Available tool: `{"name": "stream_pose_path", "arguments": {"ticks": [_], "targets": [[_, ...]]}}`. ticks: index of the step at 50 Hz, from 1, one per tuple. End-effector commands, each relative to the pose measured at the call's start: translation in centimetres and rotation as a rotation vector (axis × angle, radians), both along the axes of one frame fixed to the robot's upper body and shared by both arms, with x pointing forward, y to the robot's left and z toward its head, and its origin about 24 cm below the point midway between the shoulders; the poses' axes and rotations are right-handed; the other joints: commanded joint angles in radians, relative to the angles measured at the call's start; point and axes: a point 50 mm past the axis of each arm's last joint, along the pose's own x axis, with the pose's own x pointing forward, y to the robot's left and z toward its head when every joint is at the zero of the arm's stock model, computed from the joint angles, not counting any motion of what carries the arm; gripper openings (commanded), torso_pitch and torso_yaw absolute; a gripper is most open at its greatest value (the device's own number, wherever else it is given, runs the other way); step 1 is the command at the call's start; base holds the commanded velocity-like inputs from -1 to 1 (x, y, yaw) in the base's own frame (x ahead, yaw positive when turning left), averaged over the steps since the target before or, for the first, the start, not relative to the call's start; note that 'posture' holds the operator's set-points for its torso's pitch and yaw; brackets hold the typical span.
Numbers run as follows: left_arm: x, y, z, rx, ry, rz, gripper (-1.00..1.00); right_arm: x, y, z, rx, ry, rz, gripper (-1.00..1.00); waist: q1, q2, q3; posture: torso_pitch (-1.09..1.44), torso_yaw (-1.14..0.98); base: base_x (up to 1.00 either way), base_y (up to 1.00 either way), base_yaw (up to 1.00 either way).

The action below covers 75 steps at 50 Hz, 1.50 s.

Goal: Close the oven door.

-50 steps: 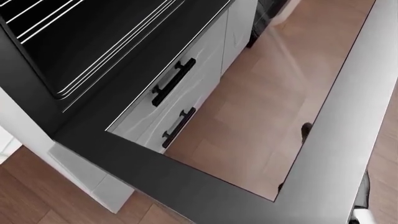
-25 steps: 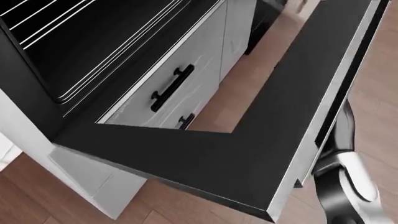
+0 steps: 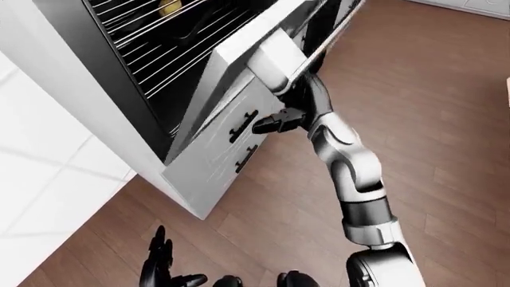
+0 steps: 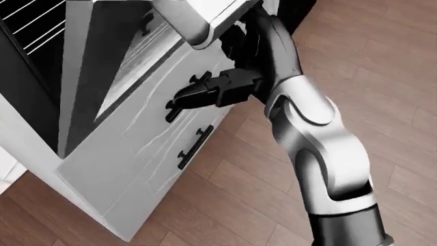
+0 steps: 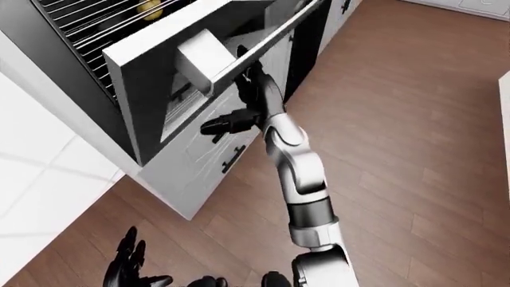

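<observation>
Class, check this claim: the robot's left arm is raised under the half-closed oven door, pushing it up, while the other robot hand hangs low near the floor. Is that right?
Not quite. It is the right arm: the right robot hand is under the oven door, as the right-eye view shows. The left robot hand is the one hanging low near the floor. The rest stands.

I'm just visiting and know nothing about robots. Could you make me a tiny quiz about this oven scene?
1. True or false: the oven door is fully shut.
2. Which hand is up under the door's edge? A) right hand B) left hand
3. Fill in: the racks inside the oven are still ____.

Key: 1. False, the door stands partly open, tilted up. 2. A; the left hand hangs low near the wood floor. 3. Visible, through the gap.
</observation>
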Motion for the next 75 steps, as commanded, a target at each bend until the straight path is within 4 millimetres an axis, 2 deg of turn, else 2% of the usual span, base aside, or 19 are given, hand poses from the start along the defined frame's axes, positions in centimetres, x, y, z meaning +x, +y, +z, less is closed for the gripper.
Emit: {"name": "stream_pose_path", "arguments": {"ticks": [1,10,17,24,36,52,67,75], "targets": [[0.4,0.6,0.6,0.023,-0.042,0.009,1.00,-0.1,1.0,2.4,-0.036,-0.095,0.045,1.00,0.001,0.005,-0.027,0.32,0.00,0.00,0.00,0.00],[0.5,0.5,0.6,0.019,-0.043,0.007,1.00,1.6,4.5,4.8,-0.143,-0.111,0.137,1.00,-0.003,0.014,-0.022,0.32,0.00,0.00,0.00,0.00],[0.4,0.6,0.6,0.017,-0.045,0.009,1.00,2.3,8.1,5.4,-0.241,-0.123,0.243,1.00,-0.009,0.022,-0.020,0.32,0.00,0.00,0.00,0.00],[0.2,0.6,0.6,0.012,-0.046,0.013,1.00,2.9,11.1,6.6,-0.256,-0.142,0.277,1.00,-0.015,0.033,-0.015,0.32,0.00,0.00,0.00,0.00],[0.1,0.7,0.6,0.009,-0.048,0.018,1.00,1.7,15.4,6.9,-0.305,-0.165,0.335,1.00,-0.015,0.043,-0.009,0.32,0.00,0.00,0.00,0.00],[0.0,0.9,0.6,0.003,-0.051,0.024,1.00,-0.1,18.8,7.5,-0.336,-0.171,0.344,1.00,-0.017,0.057,-0.005,0.32,0.00,0.00,0.00,0.00],[0.0,1.2,0.7,-0.006,-0.059,0.033,1.00,-2.6,22.3,6.0,-0.458,-0.201,0.374,1.00,-0.019,0.070,-0.004,0.32,0.00,0.00,0.00,0.00],[0.0,1.3,0.7,-0.012,-0.065,0.039,1.00,-3.4,23.3,5.5,-0.475,-0.200,0.389,1.00,-0.018,0.075,-0.003,0.32,0.00,0.00,0.00,0.00]]}}
